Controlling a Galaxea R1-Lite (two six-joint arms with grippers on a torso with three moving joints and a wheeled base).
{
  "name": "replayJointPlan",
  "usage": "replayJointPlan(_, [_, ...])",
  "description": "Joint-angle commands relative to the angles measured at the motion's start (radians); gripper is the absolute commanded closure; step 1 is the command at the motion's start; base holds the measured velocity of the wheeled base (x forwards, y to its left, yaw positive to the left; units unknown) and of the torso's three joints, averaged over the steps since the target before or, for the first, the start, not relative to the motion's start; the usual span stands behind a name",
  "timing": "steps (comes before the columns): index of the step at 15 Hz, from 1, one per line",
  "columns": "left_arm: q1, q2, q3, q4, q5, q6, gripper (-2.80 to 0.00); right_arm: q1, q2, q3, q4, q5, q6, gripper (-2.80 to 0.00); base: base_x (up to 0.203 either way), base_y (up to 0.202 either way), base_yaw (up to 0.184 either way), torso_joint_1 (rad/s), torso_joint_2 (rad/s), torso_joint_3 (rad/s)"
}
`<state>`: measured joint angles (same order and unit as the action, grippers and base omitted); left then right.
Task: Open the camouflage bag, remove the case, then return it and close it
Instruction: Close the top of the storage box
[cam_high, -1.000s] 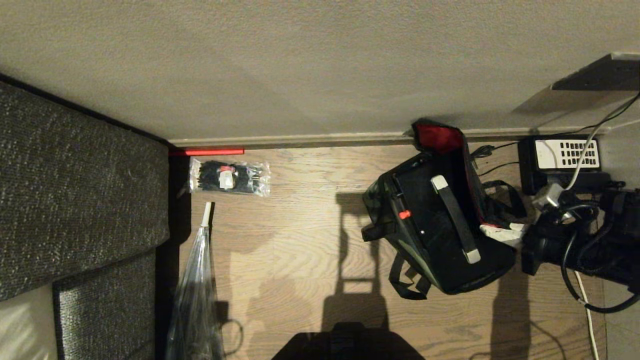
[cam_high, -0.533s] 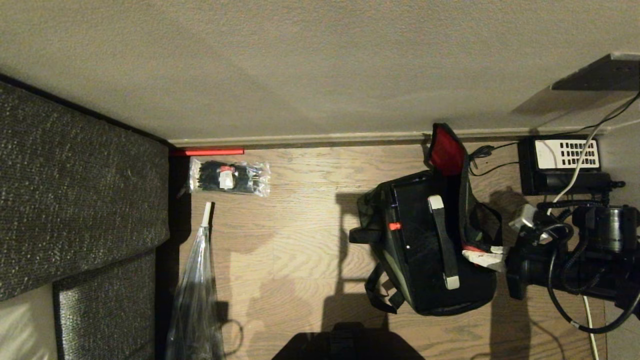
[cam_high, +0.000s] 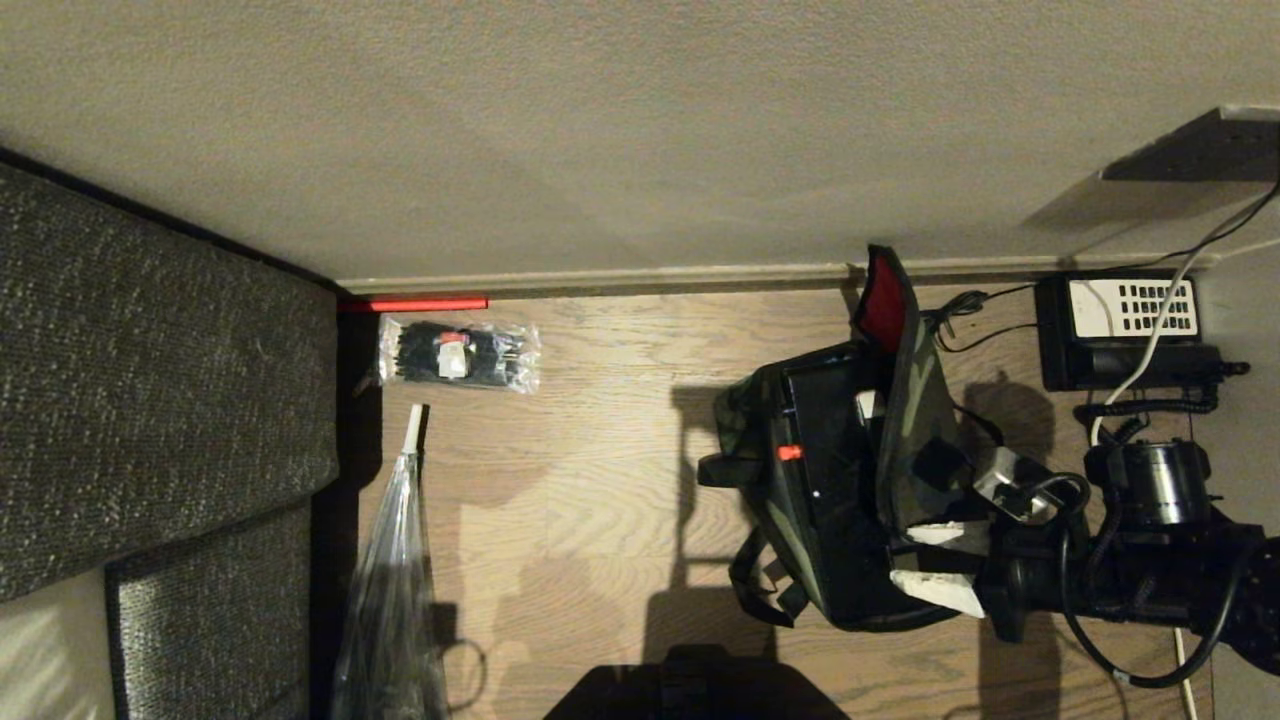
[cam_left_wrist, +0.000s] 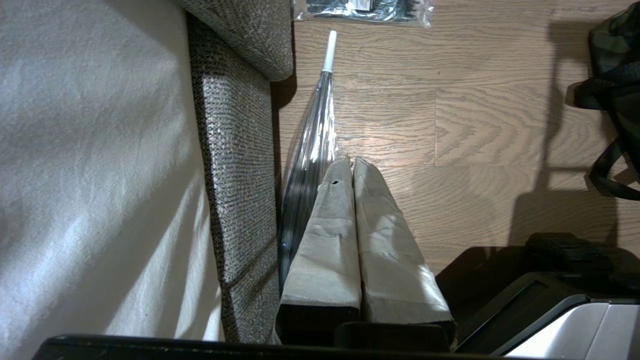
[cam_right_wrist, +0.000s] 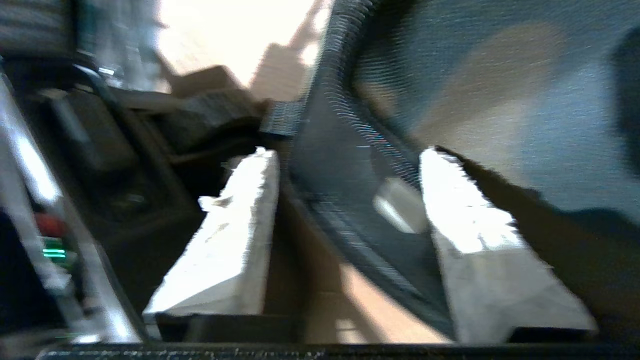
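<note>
Seen from above, a camouflage bag (cam_high: 770, 440) is shown on a wooden floor (cam_high: 600, 480), with the right gripper (cam_high: 935, 562) at its near right corner.

Inside the bag the black case (cam_high: 830, 440) is seen, its small red latch facing left. The bag's flap (cam_high: 915, 430), camouflage outside and red inside, is stood up over the right part of the case, so that most of the handle is hidden. The right gripper's pale fingers (cam_high: 938, 592) are held apart, and in the right wrist view the zipper edge of the flap is seen passing between them without being clamped. The left gripper (cam_left_wrist: 352, 165) is parked well apart from the bag, fingers pressed together, beside a folded clear umbrella (cam_left_wrist: 312, 145) and a grey sofa (cam_high: 150, 400). A black telephone (cam_high: 1125, 325) is placed against the wall beyond the right arm.
</note>
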<state>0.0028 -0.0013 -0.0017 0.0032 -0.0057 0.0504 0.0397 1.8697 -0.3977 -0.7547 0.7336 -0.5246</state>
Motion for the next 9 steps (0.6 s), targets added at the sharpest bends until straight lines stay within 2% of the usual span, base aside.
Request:
replayJointPlan(1, [0.000, 0.001, 0.000, 0.000, 0.000, 0.000, 0.00, 0.009, 0.020, 0.002, -0.005, 0.004, 0.056, -2.80, 0.000, 0.000, 0.000, 0.000, 0.00, 0.000])
replayJointPlan(5, [0.000, 0.001, 0.000, 0.000, 0.000, 0.000, 0.00, 0.005, -0.018, -0.001, -0.022, 0.003, 0.201, -2.80, 0.000, 0.000, 0.000, 0.000, 0.00, 0.000])
replayJointPlan(9, [0.000, 0.001, 0.000, 0.001, 0.000, 0.000, 0.00, -0.046, -0.314, 0.074, -0.005, -0.018, 0.308, -2.80, 0.000, 0.000, 0.000, 0.000, 0.00, 0.000])
